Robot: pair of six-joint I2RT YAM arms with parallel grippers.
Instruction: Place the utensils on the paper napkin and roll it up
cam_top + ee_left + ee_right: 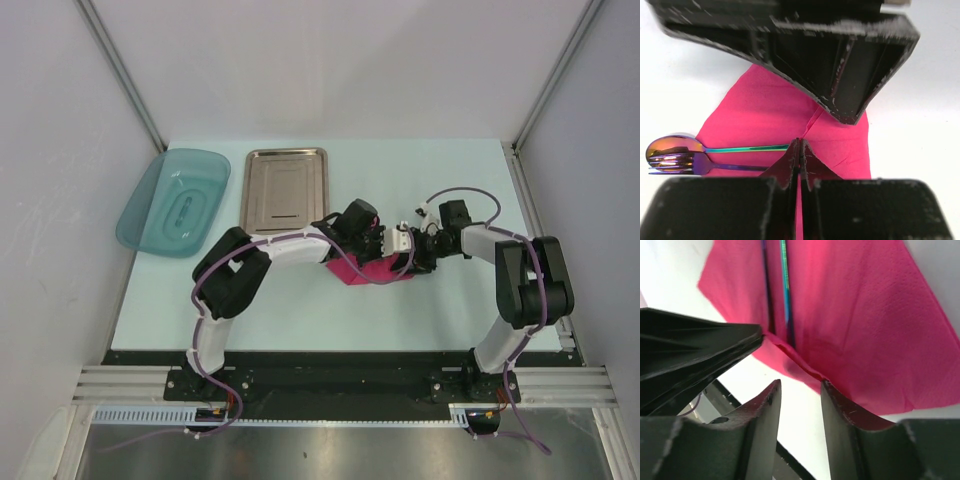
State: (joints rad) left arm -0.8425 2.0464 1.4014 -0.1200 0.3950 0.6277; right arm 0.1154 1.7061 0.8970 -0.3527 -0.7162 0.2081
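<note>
The paper napkin (365,272) (775,110) (855,315) lies magenta-pink at mid-table, between the two arms. On it, side by side, rest the spoon (671,145) with its teal handle (785,285) and the purple fork (671,162) (765,285). Their heads stick out past the napkin's left edge in the left wrist view. My left gripper (380,250) (800,142) is shut, its tips pinching a raised fold of the napkin. The right gripper (408,258) (800,387) is open, facing the left one. Its right fingertip (826,386) touches the napkin's lifted edge, and only table shows between its jaws.
A rectangular steel tray (286,188) lies at the back, behind the left arm. Further left, a teal translucent dish (175,200) overhangs the table's left edge. Grey walls close in both sides. A black rail (330,358) runs along the near edge.
</note>
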